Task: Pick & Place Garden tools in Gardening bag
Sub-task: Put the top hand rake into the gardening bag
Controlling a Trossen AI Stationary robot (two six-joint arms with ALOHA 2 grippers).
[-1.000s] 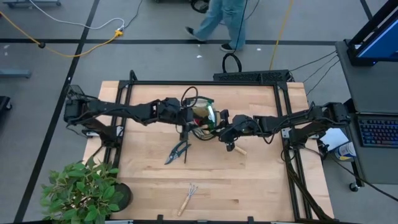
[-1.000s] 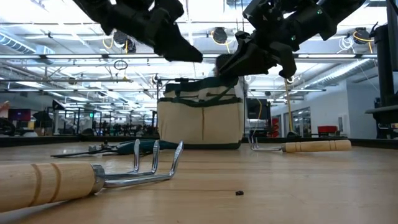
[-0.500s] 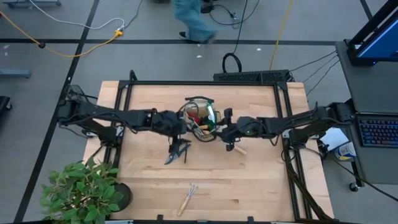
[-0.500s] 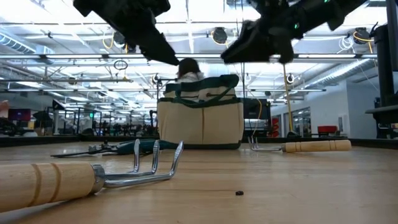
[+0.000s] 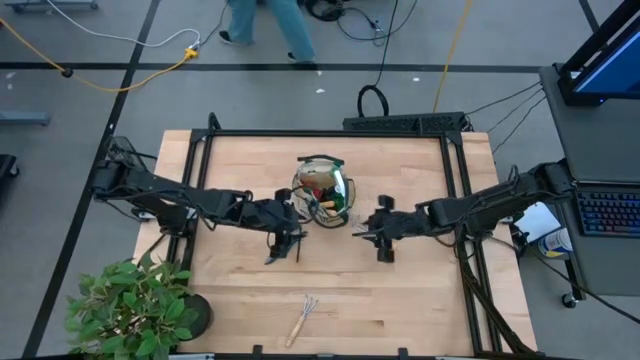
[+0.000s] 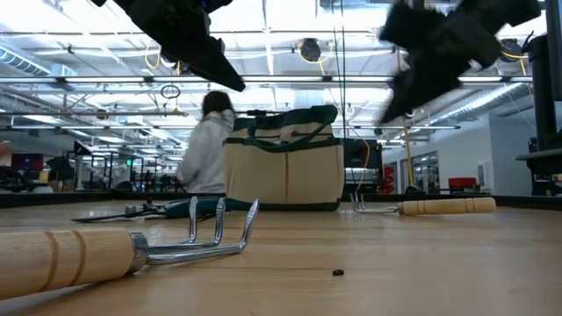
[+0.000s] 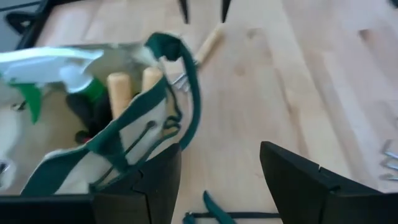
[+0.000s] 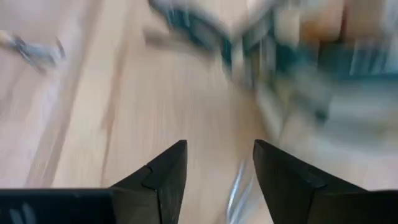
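Centrally on the table stands the gardening bag, a small round beige tote with dark green trim and loop handles; inside show two wooden handles and a green spray bottle with a white top. No writing can be read on it. Dark pruning shears lie just in front of the bag, a wooden-handled rake nearer the front edge. Both left gripper and right gripper hover beside the bag, fingers spread and empty.
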